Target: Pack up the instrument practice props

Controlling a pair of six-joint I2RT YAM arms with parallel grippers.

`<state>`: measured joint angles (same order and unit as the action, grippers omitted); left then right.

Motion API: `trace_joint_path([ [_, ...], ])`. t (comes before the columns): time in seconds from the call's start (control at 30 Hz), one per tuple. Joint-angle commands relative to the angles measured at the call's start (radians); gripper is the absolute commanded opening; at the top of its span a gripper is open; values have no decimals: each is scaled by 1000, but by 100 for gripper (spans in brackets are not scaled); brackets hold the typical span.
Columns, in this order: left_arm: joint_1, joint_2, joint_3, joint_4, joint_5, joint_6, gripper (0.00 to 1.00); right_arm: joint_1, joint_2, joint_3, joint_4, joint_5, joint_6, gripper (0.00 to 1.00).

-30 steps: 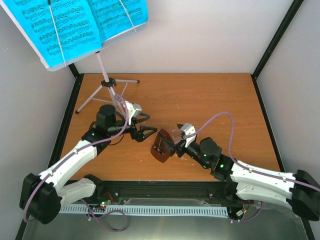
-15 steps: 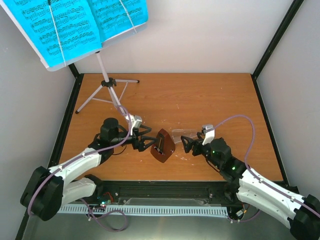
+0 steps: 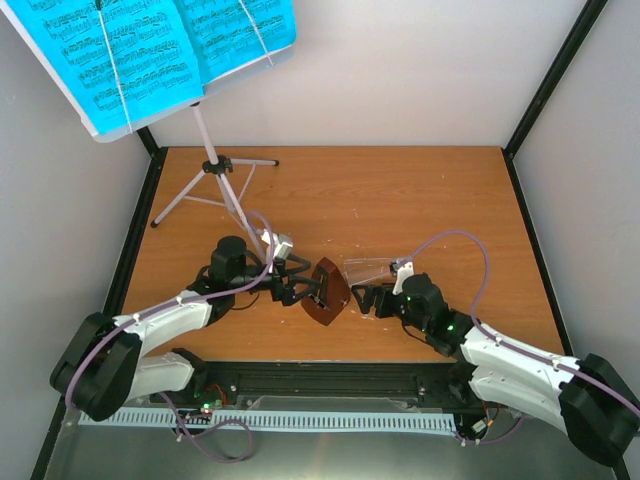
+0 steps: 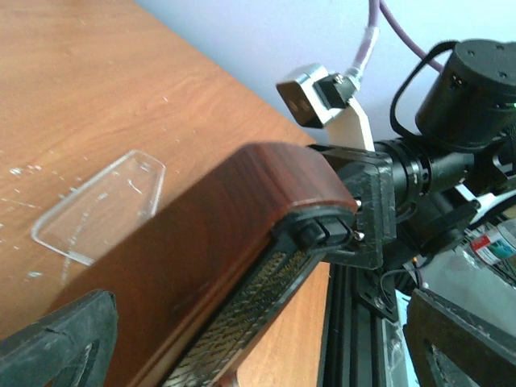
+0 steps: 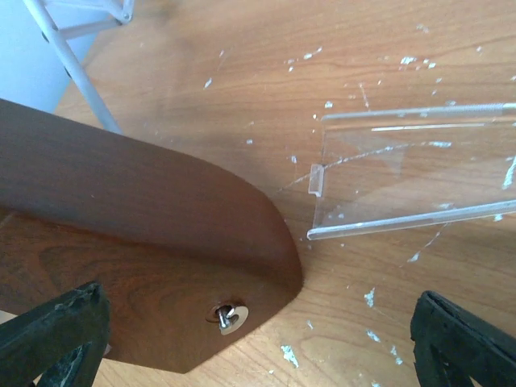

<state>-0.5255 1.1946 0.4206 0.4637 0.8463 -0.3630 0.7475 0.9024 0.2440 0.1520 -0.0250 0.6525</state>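
Two hands are closing in on the metronome [image 3: 328,291], which is standing on the bench [image 3: 420,190]. The left hand [image 3: 308,288], spread, is now straddling it, and the right hand [image 3: 362,298], also spread, is returning toward its base. The clear cover [image 3: 368,268] is lying detached just beside the metronome, so packing is hardly starting.

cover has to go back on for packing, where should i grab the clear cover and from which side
Pinch the clear cover across its two long edges, coming straight down. It lies flat on the table, apart from the metronome, so nothing can slip beneath it, and those edges seem slightly raised. The open right gripper sits nearest.
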Motion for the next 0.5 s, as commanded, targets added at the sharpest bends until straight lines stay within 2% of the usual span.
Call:
trace_joint_path([
  [0.0,-49,20,10,25,3,2,97,-4,59,27,52,-51,24,100],
  [0.2,-82,7,3,-25,-48,28,97,-4,124,41,83,-81,28,100],
  [0.47,-85,-12,-28,-37,-46,10,97,-4,156,81,71,-8,12,100],
])
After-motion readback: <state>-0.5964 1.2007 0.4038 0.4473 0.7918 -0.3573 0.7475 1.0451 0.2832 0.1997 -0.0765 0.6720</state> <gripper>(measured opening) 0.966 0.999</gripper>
